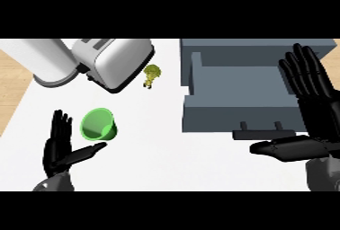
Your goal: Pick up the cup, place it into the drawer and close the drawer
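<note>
Green cup on its side just right of open left hand, right hand open by drawer

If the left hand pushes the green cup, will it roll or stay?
The green cup seems to lie tilted, its opening showing, so it would likely roll in a curve. It looks stiff and probably light. The open left hand is beside it.

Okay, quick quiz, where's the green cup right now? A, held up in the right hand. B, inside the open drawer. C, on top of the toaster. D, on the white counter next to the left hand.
D: the green cup lies on the white counter just beside the open left hand, well apart from the open drawer and the right hand.
</note>
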Available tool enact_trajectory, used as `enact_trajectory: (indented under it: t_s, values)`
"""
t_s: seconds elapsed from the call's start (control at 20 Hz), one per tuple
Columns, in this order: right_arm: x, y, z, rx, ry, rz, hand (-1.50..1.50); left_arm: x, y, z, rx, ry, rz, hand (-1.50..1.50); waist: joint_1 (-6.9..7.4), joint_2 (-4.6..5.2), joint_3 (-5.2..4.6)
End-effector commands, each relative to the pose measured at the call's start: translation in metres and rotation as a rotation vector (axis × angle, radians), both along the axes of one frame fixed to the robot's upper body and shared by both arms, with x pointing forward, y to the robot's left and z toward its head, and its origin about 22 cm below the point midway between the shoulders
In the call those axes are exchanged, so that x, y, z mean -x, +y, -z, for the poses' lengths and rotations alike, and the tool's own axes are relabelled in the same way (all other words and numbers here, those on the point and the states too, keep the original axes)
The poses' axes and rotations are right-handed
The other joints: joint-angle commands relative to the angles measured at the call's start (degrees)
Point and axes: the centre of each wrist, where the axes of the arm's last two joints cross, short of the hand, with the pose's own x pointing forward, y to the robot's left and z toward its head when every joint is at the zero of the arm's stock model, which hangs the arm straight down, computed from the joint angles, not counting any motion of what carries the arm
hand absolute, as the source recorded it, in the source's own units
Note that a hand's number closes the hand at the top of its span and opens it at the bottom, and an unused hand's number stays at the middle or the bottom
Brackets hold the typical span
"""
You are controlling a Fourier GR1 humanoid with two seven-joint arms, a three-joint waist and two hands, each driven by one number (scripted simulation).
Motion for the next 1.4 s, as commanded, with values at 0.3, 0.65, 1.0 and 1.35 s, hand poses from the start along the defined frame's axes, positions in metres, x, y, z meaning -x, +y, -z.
enact_trajectory:
  t_s: [0.3,0.65,1.0,1.35]
  values:
    - [-0.003,-0.005,-0.022,-0.001,0.010,0.004,-1.50,0.003,0.020,0.044,-0.007,-0.001,-0.024,-1.50,-0.46,0.13,-0.06]
    - [-0.009,0.004,-0.021,0.015,0.003,-0.023,-1.50,-0.007,0.012,0.049,-0.006,-0.057,-0.010,-1.50,-0.86,0.33,-0.13]
    - [-0.013,-0.002,-0.011,0.026,0.000,-0.004,-1.50,-0.014,-0.008,0.052,-0.023,-0.073,0.001,-1.50,-1.00,0.50,-0.15]
    - [-0.019,0.000,-0.019,0.030,0.000,0.006,-1.50,-0.013,0.001,0.049,0.009,-0.101,0.044,-1.50,-1.26,0.70,-0.21]
